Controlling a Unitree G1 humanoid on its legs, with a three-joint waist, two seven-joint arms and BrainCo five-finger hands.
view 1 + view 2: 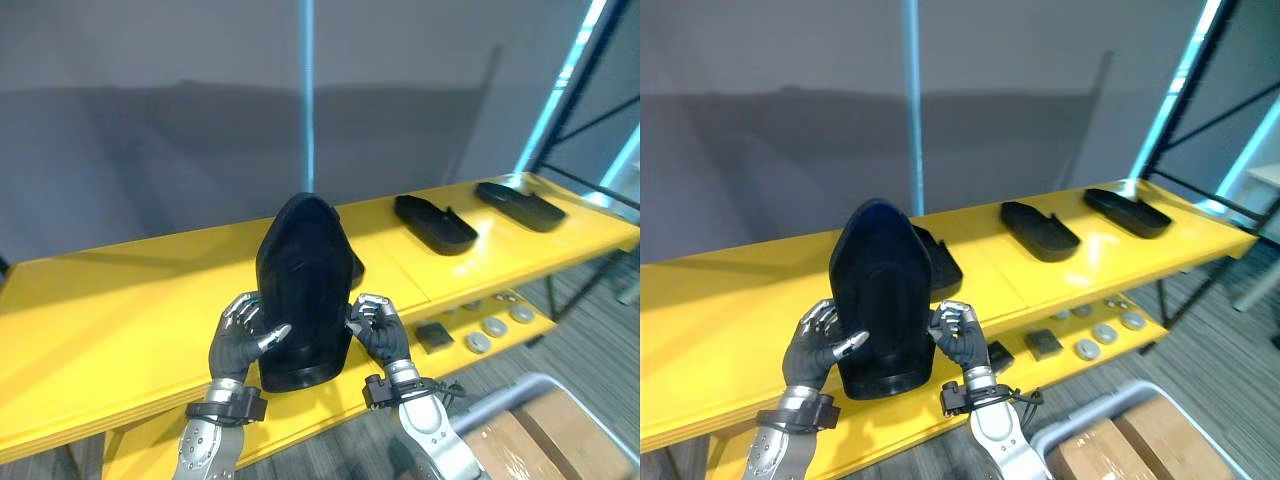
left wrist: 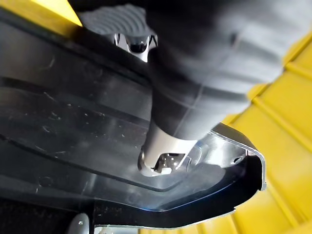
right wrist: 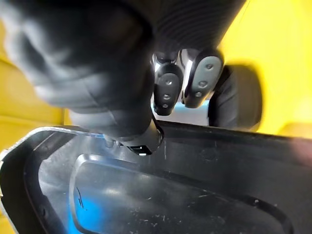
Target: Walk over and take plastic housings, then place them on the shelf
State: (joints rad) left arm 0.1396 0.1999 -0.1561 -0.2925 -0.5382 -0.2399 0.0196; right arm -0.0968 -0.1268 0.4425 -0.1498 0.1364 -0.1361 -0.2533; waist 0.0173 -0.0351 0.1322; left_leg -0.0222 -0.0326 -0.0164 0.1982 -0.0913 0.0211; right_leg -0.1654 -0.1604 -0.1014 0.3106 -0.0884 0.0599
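**Housing gripped two-handed at the yellow shelf**

You have the held housing (image 1: 303, 290), a black plastic shell, standing on end with its rounded tip up and its hollow side toward you. Its lower end sits at the front edge of the yellow shelf (image 1: 120, 320); whether it touches the board cannot be told.

- Left hand (image 1: 238, 345): on the held housing's left edge, fingers curled round the rim, thumb laid on its inner face.
- Right hand (image 1: 380, 330): on the held housing's right edge, fingers (image 3: 165, 92) hooked over the rim, thumb inside the shell.
- Second housing (image 1: 940, 262): lying flat just behind the held housing, partly hidden by it.
- Third housing (image 1: 435, 222) and fourth housing (image 1: 520, 204): lying flat to the right of the held housing, well apart from it.
- Round discs (image 1: 495, 327) and a dark square piece (image 1: 434, 336): on the lower board, below and right of the held housing.
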